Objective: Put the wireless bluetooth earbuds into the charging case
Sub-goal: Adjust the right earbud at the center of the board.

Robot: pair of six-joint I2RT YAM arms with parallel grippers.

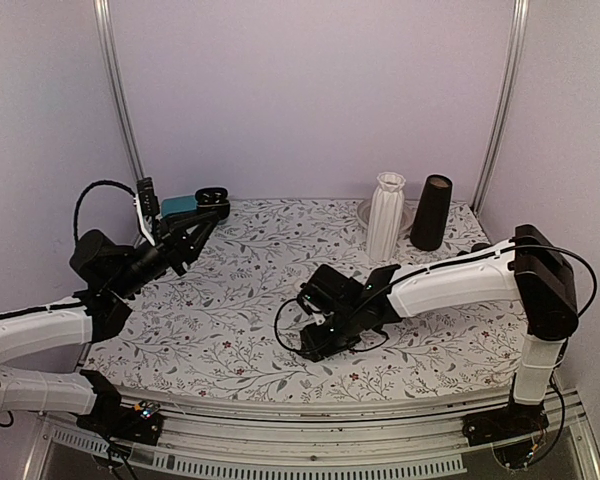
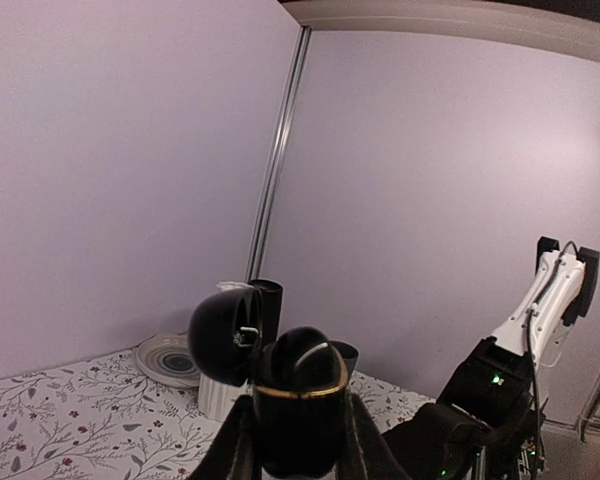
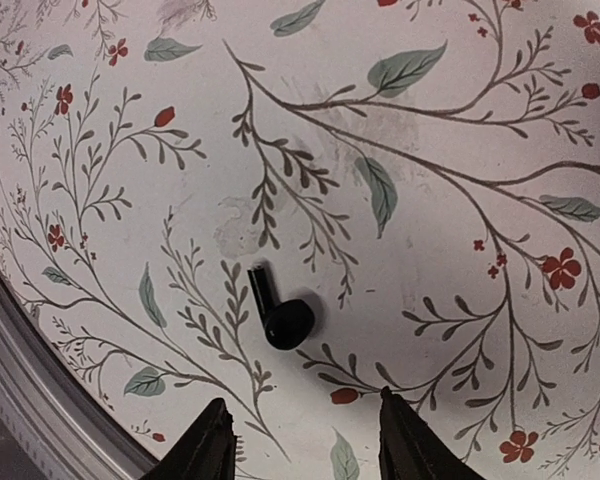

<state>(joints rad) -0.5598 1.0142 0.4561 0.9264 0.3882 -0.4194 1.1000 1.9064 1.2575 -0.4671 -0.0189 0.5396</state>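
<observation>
Left tool [image 1: 211, 209] holds charging case [image 1: 212, 193] aloft; right tool [image 1: 313, 347] near tabletop [image 1: 220, 330].

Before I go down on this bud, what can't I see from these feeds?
- Inside of the charging case: the left wrist view sees only its shell, and the top view is too small.
- Second earbud: in no view. Only one earbud shows, in the right wrist view.
- That earbud from above: the right tool covers it.

Open case [image 2: 298, 405] aloft, earbud [image 3: 280, 312] on table [image 3: 480, 120]
The black case is held upright with its lid swung open; one black stemmed earbud is laid flat on the floral surface.
</observation>
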